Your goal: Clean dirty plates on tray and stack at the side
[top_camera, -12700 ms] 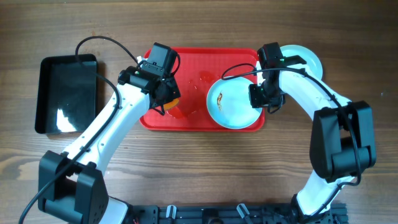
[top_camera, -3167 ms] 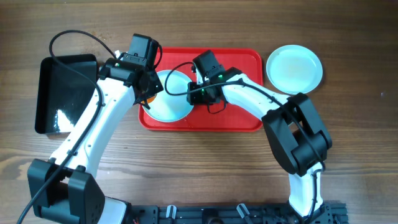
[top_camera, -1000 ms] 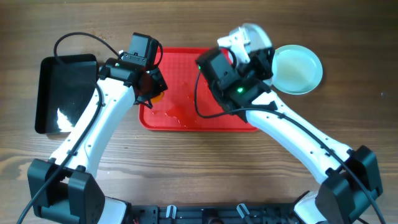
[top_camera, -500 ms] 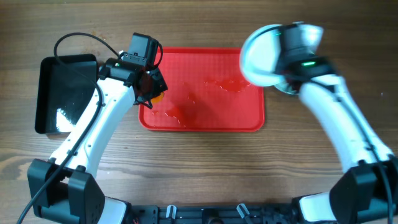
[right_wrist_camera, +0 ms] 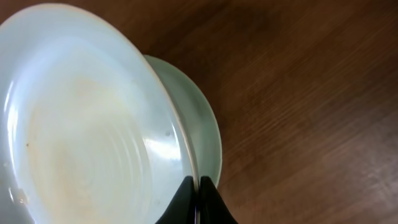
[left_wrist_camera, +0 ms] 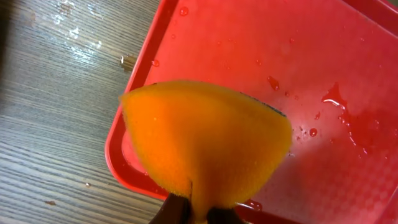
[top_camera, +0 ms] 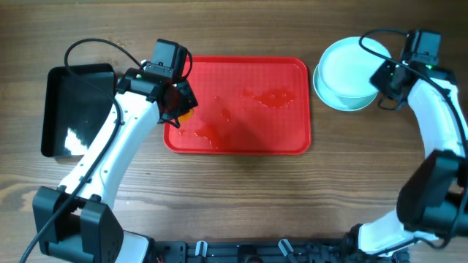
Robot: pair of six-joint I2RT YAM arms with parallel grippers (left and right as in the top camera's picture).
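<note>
Swung rightward, right fingers (right_wrist_camera: 181, 208) pinch tilted plate (right_wrist_camera: 81, 124) over second plate (right_wrist_camera: 206, 127); left fingers (left_wrist_camera: 176, 213) (unmoved) squeeze sponge (left_wrist_camera: 205, 143).

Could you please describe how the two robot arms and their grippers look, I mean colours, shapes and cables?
The left arm and the right arm are both made of smooth white tube-shaped links joined by bulky black joint housings. A thin black left cable loops out near one wrist, and a right cable near the other. The left gripper and the right gripper end in slim dark fingers.
</note>
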